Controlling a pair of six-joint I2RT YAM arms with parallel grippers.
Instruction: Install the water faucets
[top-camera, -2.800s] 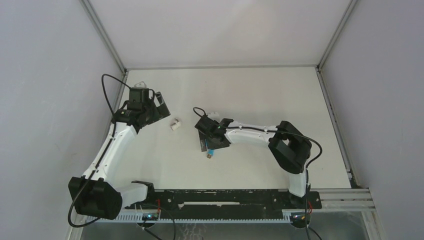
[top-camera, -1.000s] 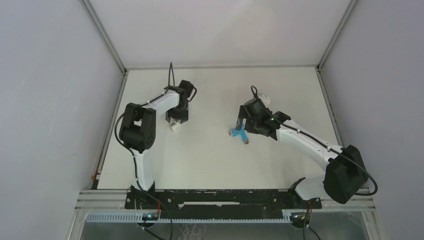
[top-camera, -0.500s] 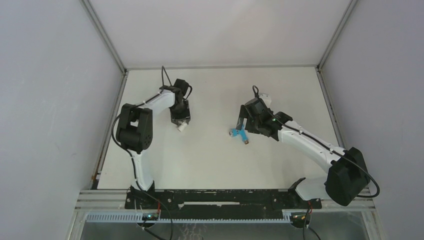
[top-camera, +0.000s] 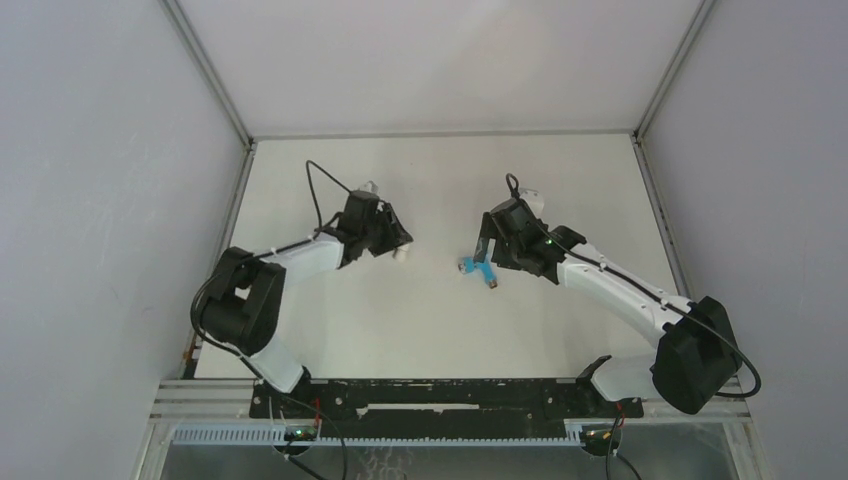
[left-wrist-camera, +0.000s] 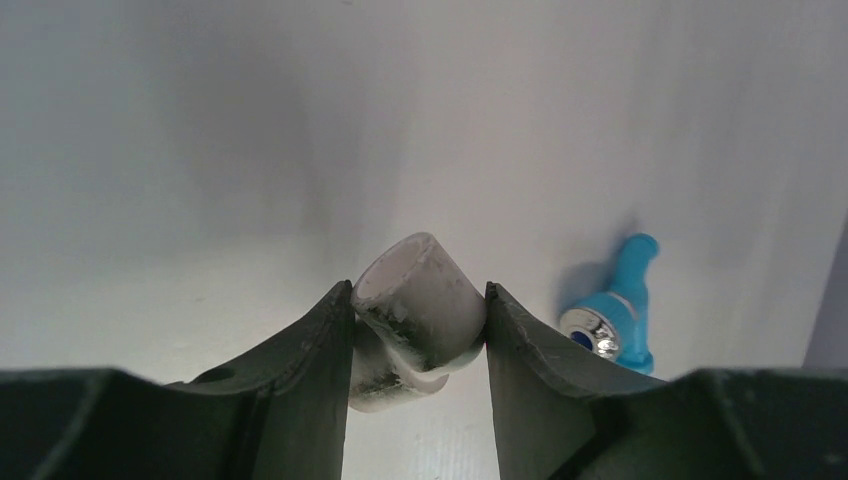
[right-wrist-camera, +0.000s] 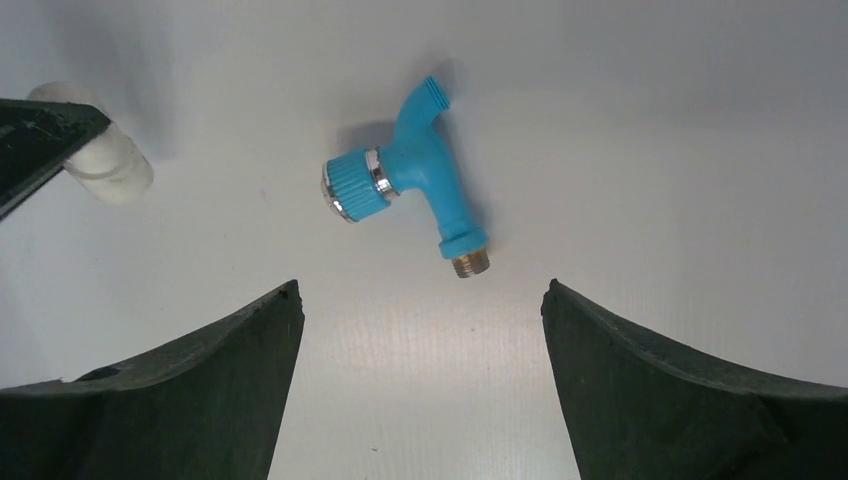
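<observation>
Top external view puts the water faucet (top-camera: 478, 268) flat on the bench (top-camera: 450, 180), in the gap between the two arms and much closer to the right one. The right end effector (right-wrist-camera: 420, 290) hangs just beside it with its jaws spread wide and nothing between them. The left end effector (top-camera: 396, 246) is partly closed and pinches the short white fitting (left-wrist-camera: 425, 310) between its fingers, holding it tilted with its open mouth raised off the bench.

What the coming move turns on shows best in the right wrist view. The faucet lies straight ahead of the open fingers, centred on the gap but beyond the tips, not yet between them. Its long axis runs roughly along the line of approach: the brass threaded end points back toward the fingers, the spout points away, and the ribbed knob sticks out to the left in that view. Jaws closing from either side would therefore meet the blue body across its width, with the knob likely to crowd one finger.

From the left wrist view the faucet sits ahead and off to the right of the fitting, well apart from it. Judged from this, picking up the faucet falls to the right arm, so that the threads can then be brought to the fitting.
</observation>
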